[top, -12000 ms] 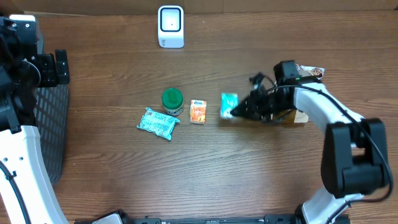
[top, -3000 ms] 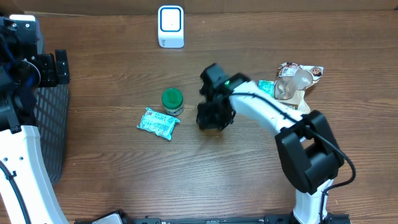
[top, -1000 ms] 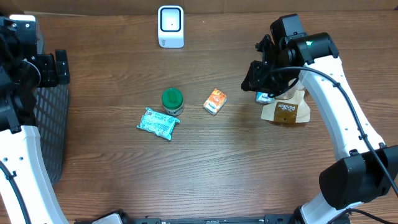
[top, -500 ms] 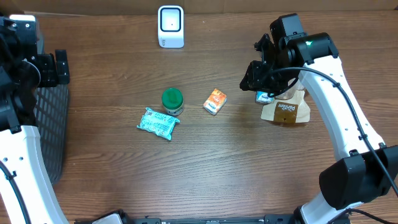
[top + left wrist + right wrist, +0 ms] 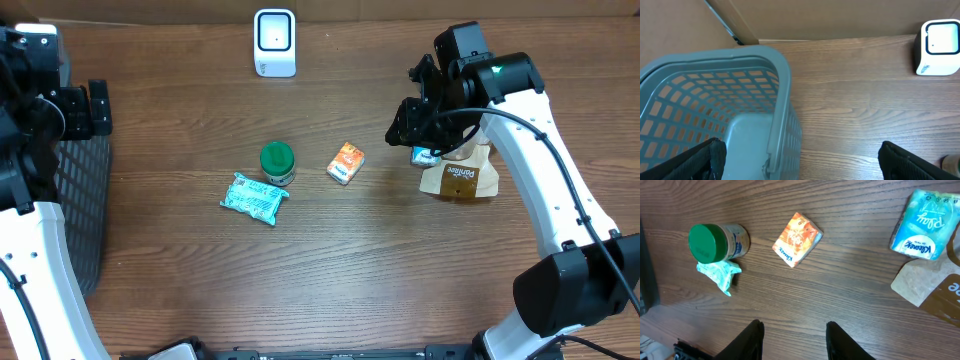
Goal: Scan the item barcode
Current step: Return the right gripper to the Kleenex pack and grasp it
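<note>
A white scanner [image 5: 274, 42] stands at the table's far edge, also in the left wrist view as the scanner [image 5: 938, 47]. A small orange box [image 5: 346, 162] lies tilted mid-table, beside a green-lidded jar [image 5: 277, 163] and a teal packet [image 5: 254, 197]. My right gripper [image 5: 405, 125] hovers right of the box, above the table, open and empty. In the right wrist view the gripper [image 5: 796, 342] has bare wood between its fingers, with the orange box [image 5: 797, 239] ahead. My left gripper [image 5: 800, 162] is wide open over the basket's rim.
A grey basket [image 5: 85, 210] stands at the left edge under the left arm. A teal tissue pack [image 5: 425, 155] lies against a brown bag [image 5: 460, 178] below the right arm. A cardboard wall runs along the back.
Over the last second the right gripper stayed almost still. Three seconds ago it was down at the orange box; the box now lies further right and turned, and the arm has risen away.
</note>
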